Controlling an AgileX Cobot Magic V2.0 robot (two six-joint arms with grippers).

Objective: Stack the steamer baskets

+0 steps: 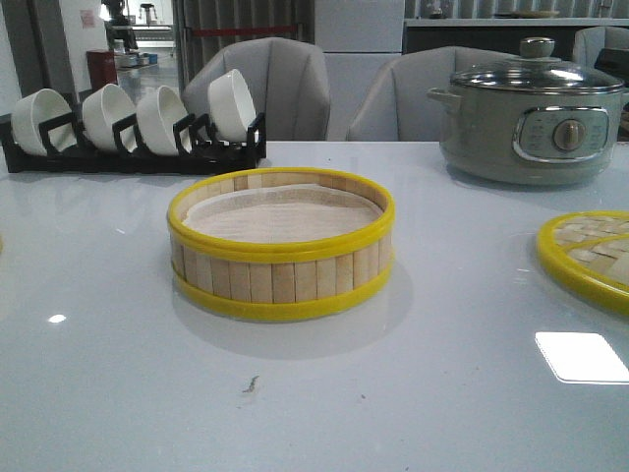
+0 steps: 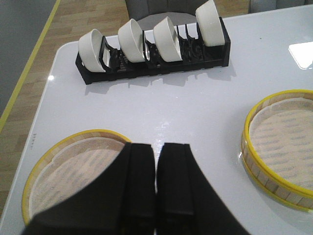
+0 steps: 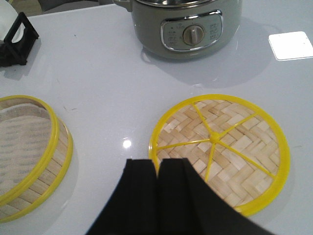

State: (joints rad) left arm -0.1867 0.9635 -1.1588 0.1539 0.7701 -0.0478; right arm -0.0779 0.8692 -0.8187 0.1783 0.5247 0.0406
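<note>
Centre basket [image 1: 281, 245] sits mid-frame in front view, upright on white table [image 1: 118, 374], paper liner inside. Second basket [image 2: 73, 169] shows at lower left of left wrist view, partly behind my left gripper [image 2: 155, 188]; baskets well apart, not stacked. Left fingers pressed together, holding nothing. My right gripper [image 3: 157, 188] likewise closed and empty, over near edge of woven lid [image 3: 220, 147]. Bowl rack [image 1: 133, 123] upper left, cooker [image 1: 531, 108] upper right.

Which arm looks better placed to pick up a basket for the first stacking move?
Probably the left. The left gripper hangs shut over the near steamer basket, with the centre basket beside it; the right gripper, also shut, hangs over the woven lid.
</note>
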